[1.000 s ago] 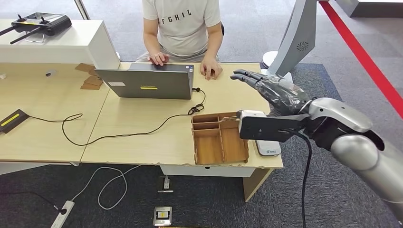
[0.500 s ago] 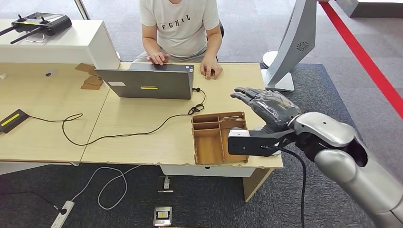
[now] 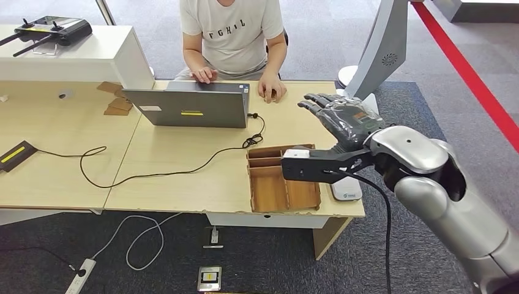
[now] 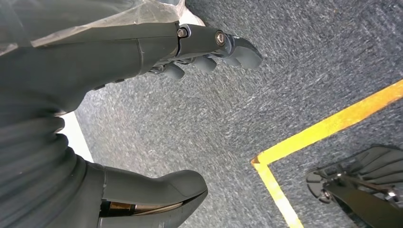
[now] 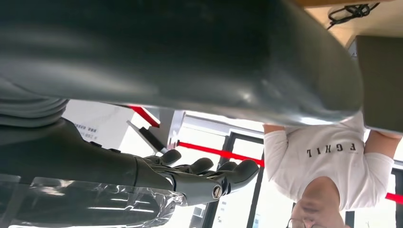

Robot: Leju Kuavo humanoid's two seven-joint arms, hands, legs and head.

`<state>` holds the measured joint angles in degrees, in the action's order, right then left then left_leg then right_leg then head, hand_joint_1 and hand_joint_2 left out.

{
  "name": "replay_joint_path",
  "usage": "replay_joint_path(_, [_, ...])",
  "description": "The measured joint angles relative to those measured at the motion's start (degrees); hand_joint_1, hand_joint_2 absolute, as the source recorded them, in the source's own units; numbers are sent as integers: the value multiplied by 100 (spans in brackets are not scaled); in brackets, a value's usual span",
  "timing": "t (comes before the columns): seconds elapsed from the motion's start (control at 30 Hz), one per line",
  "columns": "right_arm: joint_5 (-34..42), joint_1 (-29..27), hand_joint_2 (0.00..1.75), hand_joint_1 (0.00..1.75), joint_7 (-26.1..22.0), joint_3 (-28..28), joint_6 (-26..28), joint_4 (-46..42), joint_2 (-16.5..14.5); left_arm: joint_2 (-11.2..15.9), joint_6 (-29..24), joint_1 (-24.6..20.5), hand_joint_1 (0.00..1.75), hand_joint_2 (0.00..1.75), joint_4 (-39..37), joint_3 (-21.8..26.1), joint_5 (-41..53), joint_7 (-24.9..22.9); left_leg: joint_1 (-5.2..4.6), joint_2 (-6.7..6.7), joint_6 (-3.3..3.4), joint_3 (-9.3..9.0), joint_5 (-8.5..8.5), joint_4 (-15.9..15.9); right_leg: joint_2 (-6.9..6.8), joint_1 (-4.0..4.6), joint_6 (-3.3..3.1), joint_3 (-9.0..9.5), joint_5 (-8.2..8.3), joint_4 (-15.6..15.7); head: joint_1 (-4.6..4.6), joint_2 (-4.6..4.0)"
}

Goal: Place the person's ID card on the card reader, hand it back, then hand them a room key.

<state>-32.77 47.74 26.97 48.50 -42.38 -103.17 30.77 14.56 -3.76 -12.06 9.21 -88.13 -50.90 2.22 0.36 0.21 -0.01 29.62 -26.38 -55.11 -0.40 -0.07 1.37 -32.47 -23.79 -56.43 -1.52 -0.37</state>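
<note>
Over the desk's right end, my right hand [image 3: 344, 117] hovered with fingers spread and nothing in it, above the white card reader [image 3: 346, 190] beside the wooden tray [image 3: 283, 184]. My left hand [image 4: 142, 47] hung over the carpet, fingers loosely curled and empty. The person [image 3: 234, 38] sat behind the laptop [image 3: 188, 108]; I could not tell where the ID card lay.

the silver right arm is reaching forward, its right hand [image 3: 346, 119] lying flat with fingers extended, empty. the left hand [image 4: 157, 47] is hanging, fingers loosely apart.

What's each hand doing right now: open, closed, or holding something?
Left hand: open, holding nothing, hanging over the carpet.
Right hand: open, fingers stretched out, holding nothing, raised over the desk.
</note>
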Motion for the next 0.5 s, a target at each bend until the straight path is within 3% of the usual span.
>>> replay_joint_path(0.5, [242,-10,0,0,116,-7,-83,333,-328,-48,16,-59,0,175,2,0,124,-102,0,0,0,0,0,0,0,0,0,0,0,0,1,-1])
